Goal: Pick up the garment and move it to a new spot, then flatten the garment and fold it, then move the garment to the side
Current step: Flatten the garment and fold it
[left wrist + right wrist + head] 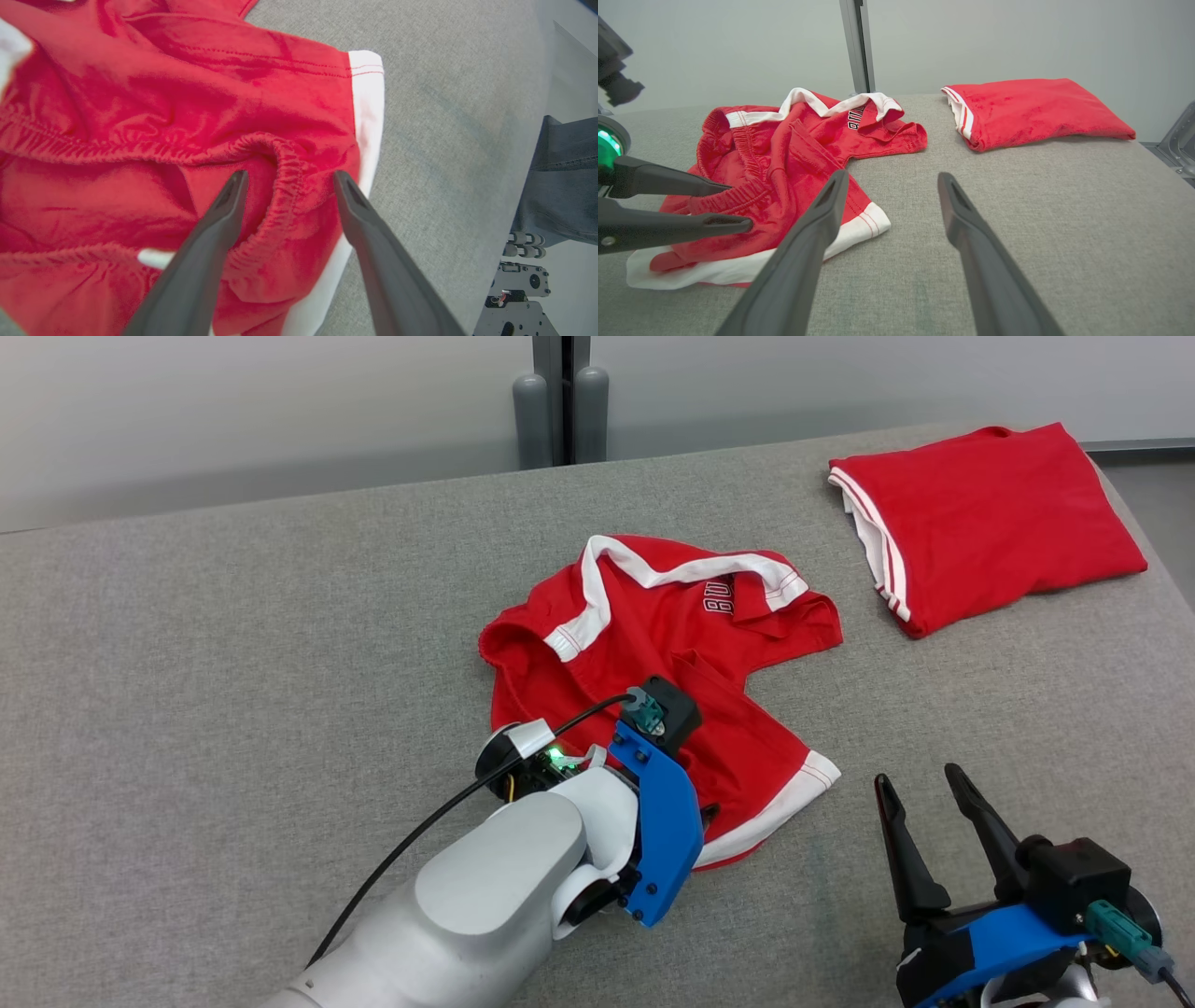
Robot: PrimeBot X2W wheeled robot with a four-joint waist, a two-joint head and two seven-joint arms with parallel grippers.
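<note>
Soft garment unlifted, both grippers wide and empty
You will find the crumpled red cloth garment with white trim [653,644] on the grey fabric-covered table [233,663], left of the neatly folded red garment [990,523] and nearer the robot. Left gripper [287,179]: jaws fully spread, straddling the gathered elastic waistband [140,151], holding nothing. Right gripper [920,784]: jaws equally wide, empty, nearer the robot than the folded garment and apart from the crumpled one. Judgement: light and limp, it will sag and drag; close on the bunched waistband ridge, which offers thicker purchase than the flat white hem [369,107]
</note>
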